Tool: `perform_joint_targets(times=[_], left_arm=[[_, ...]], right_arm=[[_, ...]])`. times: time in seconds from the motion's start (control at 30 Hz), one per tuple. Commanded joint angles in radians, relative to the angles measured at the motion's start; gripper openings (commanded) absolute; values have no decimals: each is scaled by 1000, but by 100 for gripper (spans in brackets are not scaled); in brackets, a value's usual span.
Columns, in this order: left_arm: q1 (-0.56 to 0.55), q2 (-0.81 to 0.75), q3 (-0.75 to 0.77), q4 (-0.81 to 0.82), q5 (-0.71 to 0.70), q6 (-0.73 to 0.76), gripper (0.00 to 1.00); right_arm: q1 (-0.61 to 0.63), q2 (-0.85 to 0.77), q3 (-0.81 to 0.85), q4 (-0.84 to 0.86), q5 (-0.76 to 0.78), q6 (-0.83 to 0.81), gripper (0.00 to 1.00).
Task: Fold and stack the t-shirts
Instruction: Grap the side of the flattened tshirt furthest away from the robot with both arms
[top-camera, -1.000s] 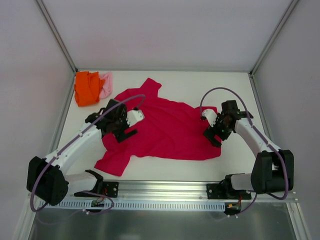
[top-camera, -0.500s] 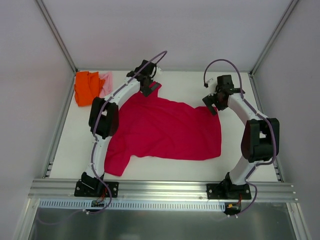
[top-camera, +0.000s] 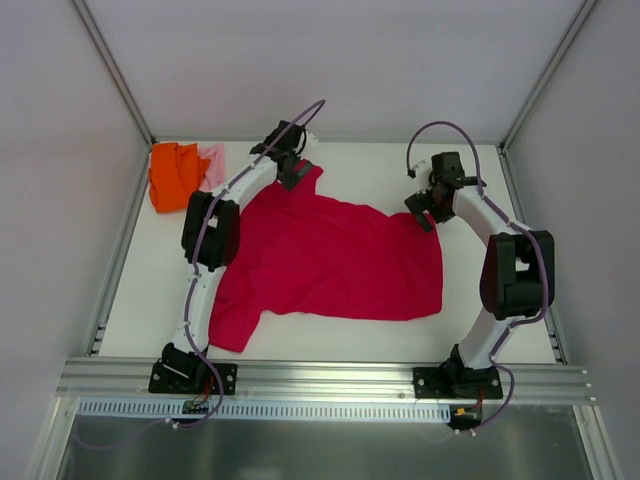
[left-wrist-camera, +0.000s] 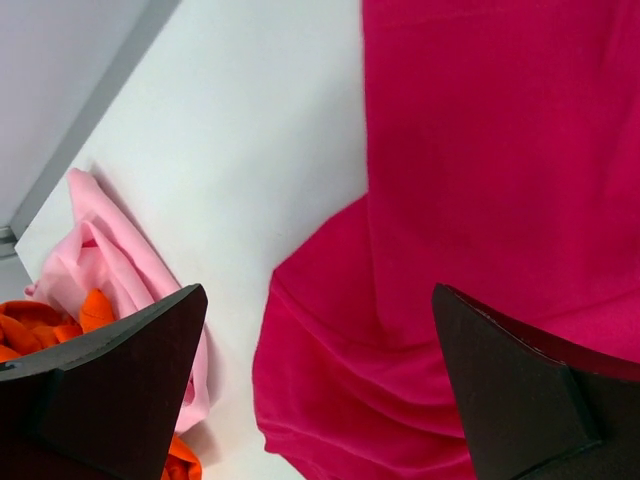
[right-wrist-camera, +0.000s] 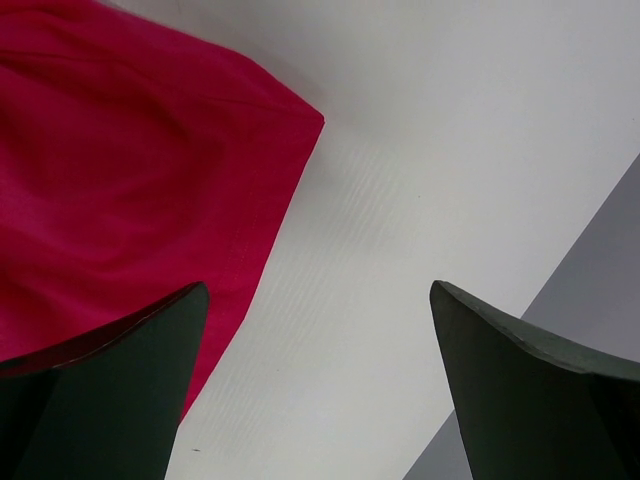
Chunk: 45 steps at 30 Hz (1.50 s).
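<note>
A crimson-red t-shirt is seen spread mostly flat across the middle of the white bench, with one sleeve pointing toward 7 o'clock and another toward 12 o'clock in the top view. An orange t-shirt is bunched at the bench's 10 o'clock corner, and a pale pink t-shirt is pressed against its 3 o'clock side, only a small part of it being shown. The left tool is placed over the far sleeve of the crimson-red t-shirt. In the left wrist view its fingers are spread wide with nothing gripped. Red folds and a strip of bare bench are seen between them, and the pink and orange cloth at 9 o'clock. The right tool is set at the shirt's 2 o'clock corner. In the right wrist view its fingers are likewise held wide apart and empty, with the shirt's corner at 10 o'clock and bare bench under the gap. Neither tool's tips touch the cloth; both hang just above it.
</note>
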Motion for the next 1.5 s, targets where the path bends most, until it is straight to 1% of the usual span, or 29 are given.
perform_joint_targets(times=[0.0,0.07,0.17,0.2,0.23,0.33,0.43,0.47,0.53,0.57,0.6,0.77,0.93,1.13,1.2,1.23,1.27,1.33,1.37,1.47], left_arm=[[28,-1,33,91,-6,-46,99],[46,-1,39,108,-6,-73,99],[58,17,80,73,27,-102,99],[61,19,85,56,50,-113,99],[63,17,91,25,117,-125,99],[68,13,88,13,188,-152,99],[74,23,85,17,223,-155,99],[75,30,85,2,266,-153,99],[74,37,88,-19,321,-147,95],[72,37,85,-42,393,-138,94],[72,37,91,-55,417,-136,93],[72,46,114,-117,520,-116,97],[72,60,134,-138,520,-106,96],[74,76,153,-162,478,-100,95],[72,79,153,-162,468,-98,91],[74,83,153,-158,448,-100,87],[72,85,157,-162,445,-100,81],[74,91,163,-170,437,-100,77],[72,94,166,-173,435,-101,72],[71,100,170,-179,409,-101,71]], right_arm=[[8,3,6,29,-12,2,100],[13,3,-10,45,-6,-3,100],[16,2,-21,52,-8,-2,100],[17,-2,-23,49,-14,0,100],[20,-3,-23,44,-18,4,100],[28,-28,-33,41,-35,14,100],[37,-55,-49,38,-55,17,100],[40,-61,-55,36,-58,18,100],[45,-72,-69,30,-72,18,100],[45,-77,-72,30,-80,15,100],[48,-78,-79,27,-81,14,100],[54,-72,-72,15,-84,0,100],[60,-83,-72,10,-95,-6,100],[62,-114,-98,15,-94,-28,100],[62,-120,-101,12,-97,-26,100],[60,-123,-104,12,-98,-28,100],[60,-126,-107,9,-103,-29,100],[60,-137,-110,6,-110,-31,100],[62,-141,-113,6,-112,-29,100],[60,-163,-121,4,-118,-32,100]])
